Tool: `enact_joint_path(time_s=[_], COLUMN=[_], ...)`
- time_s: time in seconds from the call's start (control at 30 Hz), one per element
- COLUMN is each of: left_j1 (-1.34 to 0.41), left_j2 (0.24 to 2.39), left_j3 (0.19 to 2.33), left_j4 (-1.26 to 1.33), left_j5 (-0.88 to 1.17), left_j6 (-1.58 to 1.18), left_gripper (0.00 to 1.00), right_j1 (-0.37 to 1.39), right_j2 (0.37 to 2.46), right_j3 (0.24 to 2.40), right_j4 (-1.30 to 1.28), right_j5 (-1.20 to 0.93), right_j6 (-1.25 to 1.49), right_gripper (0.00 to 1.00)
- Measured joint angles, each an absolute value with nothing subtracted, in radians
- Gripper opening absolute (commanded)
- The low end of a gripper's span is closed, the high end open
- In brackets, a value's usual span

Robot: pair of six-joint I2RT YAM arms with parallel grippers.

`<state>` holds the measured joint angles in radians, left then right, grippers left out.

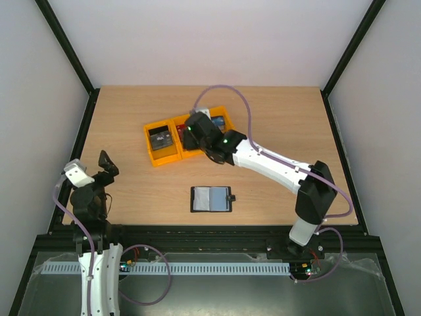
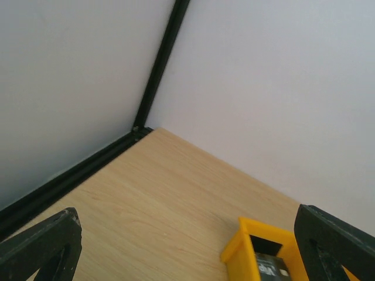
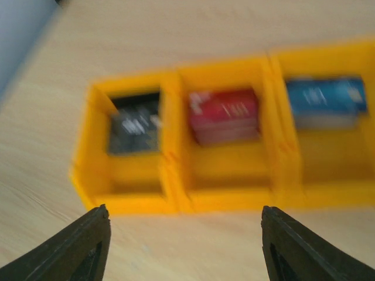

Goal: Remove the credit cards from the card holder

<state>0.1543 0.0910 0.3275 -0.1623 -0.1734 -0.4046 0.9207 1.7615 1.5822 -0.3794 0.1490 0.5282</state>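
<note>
The card holder (image 1: 212, 199) lies open on the table near the front, its blue-grey pockets facing up. Three credit cards sit in a row of yellow bins (image 1: 155, 158): a dark grey card (image 3: 135, 123), a red card (image 3: 224, 114) and a blue card (image 3: 324, 99), one per bin. My right gripper (image 3: 184, 246) hovers over the near side of the bins (image 3: 228, 175), open and holding nothing; in the top view the right gripper (image 1: 194, 131) covers the middle bin. My left gripper (image 1: 107, 164) is open and empty at the table's left side, far from the card holder.
In the left wrist view, the left gripper (image 2: 187, 252) faces the back left corner, with the end yellow bin (image 2: 258, 246) and the dark card (image 2: 272, 266) at the lower right. White walls and black frame posts (image 2: 161, 64) enclose the table.
</note>
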Motion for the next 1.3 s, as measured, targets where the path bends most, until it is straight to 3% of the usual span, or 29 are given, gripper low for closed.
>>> enact_joint_path(time_s=[0.3, 0.7, 1.03, 1.3], left_j1=[0.123, -0.385, -0.619, -0.593], left_j2=[0.310, 0.805, 1.071, 1.153], left_j3=[0.451, 0.483, 0.419, 0.310], left_j4=[-0.185, -0.310, -0.229, 0.050], left_j5=[0.152, 0.377, 0.481, 0.496], left_j6=[-0.573, -0.522, -0.523, -0.579], left_gripper=[0.98, 0.99, 0.99, 0.78], right_j1=[0.955, 0.958, 0.962, 0.972], right_j2=[1.658, 1.505, 1.561, 1.632], right_j3=[1.095, 0.796, 0.769, 0.828], right_j4=[-0.511, -0.463, -0.303, -0.210], right_j5=[0.092, 0.015, -0.052, -0.137], right_j6=[0.640, 0.761, 0.850, 0.821], right_gripper=[0.68, 0.66, 0.62, 0.57])
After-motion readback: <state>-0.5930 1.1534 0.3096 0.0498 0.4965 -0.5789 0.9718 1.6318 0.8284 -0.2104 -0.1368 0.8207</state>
